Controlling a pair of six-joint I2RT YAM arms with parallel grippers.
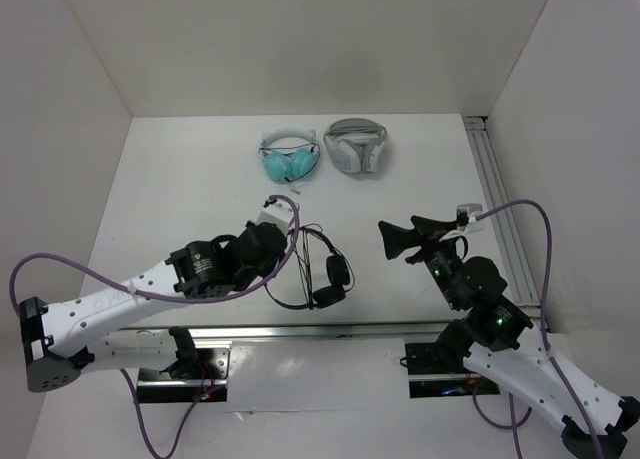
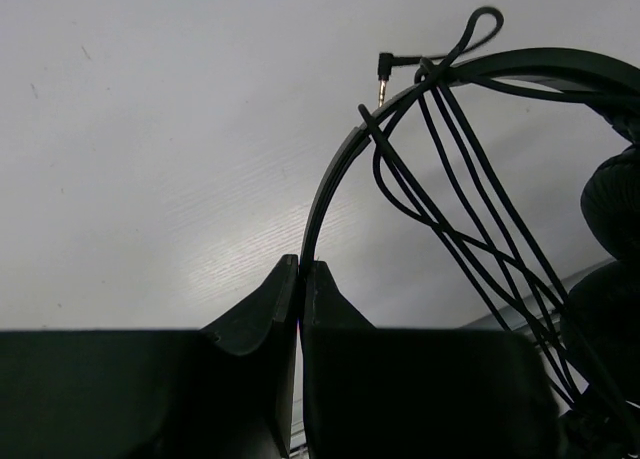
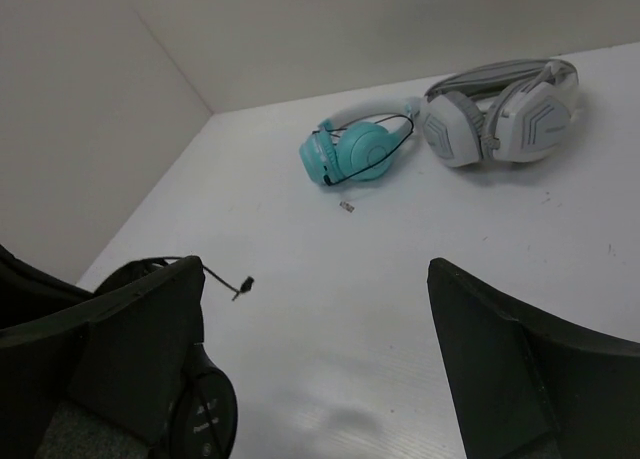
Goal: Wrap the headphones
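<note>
- White table (image 1: 180,179), boxed in by plain white walls (image 1: 300,39) on three sides.
- Right gripper (image 3: 315,319) hangs over the table, jaws wide apart, holding nothing.
- Left gripper (image 2: 301,269) is clamped on the thin headband of the headphones (image 1: 338,270), which are held up above mid-table between the arms, with the cable (image 2: 470,209) looped across the band.
- White-grey headphones (image 1: 355,149) and teal headphones (image 1: 288,160) lie side by side near the back wall, well apart from the grippers.

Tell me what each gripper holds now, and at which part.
The left gripper pinches the headphones by the headband; the right gripper is open and empty.
</note>
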